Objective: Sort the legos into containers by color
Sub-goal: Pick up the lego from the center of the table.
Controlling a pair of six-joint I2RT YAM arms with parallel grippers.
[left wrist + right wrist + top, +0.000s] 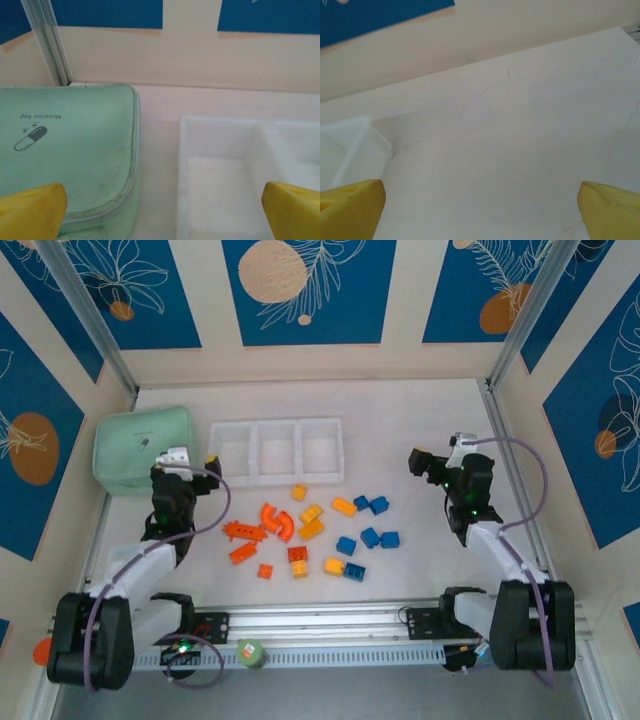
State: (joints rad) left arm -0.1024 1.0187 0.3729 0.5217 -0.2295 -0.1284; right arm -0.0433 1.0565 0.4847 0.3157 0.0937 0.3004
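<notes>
Across the table's far middle, we see the white tray (277,424) with its three containers empty; the legos (310,535) lie scattered just near it, seemingly within either arm's reach. The left gripper (162,210) and right gripper (480,210) hover with fingers wide, holding nothing.

A mint-green soft pouch (143,448) printed with a pill symbol lies at the far left of the white counter (420,410), backed by cream walls bearing blue leaf-patterned panels (308,290).

The 2 arms reach forward from their near bases, left gripper (190,459) and right gripper (436,453) both spread wide.
</notes>
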